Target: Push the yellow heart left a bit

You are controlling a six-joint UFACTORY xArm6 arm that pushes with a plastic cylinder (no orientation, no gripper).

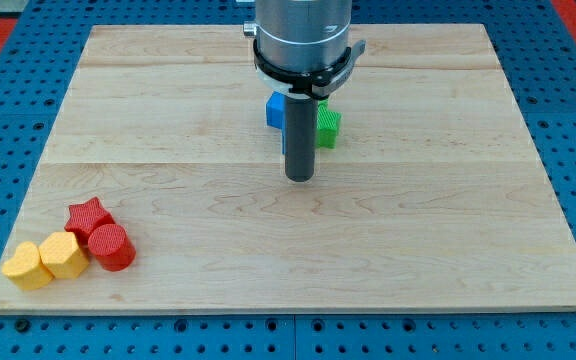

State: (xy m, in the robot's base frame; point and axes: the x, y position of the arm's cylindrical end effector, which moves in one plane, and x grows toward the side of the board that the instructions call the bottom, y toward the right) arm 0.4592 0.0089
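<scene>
The yellow heart (26,266) lies at the board's lower left corner. It touches a yellow hexagon block (64,254) on its right. My tip (299,178) is near the board's middle, far to the right of and above the heart. The rod rises from there into the arm's grey body (303,35) at the view's top.
A red star (88,217) and a red cylinder (111,247) sit beside the yellow hexagon. A blue block (276,109) and a green block (327,126) lie just behind the rod, partly hidden by it. The wooden board (418,230) lies on a blue pegboard.
</scene>
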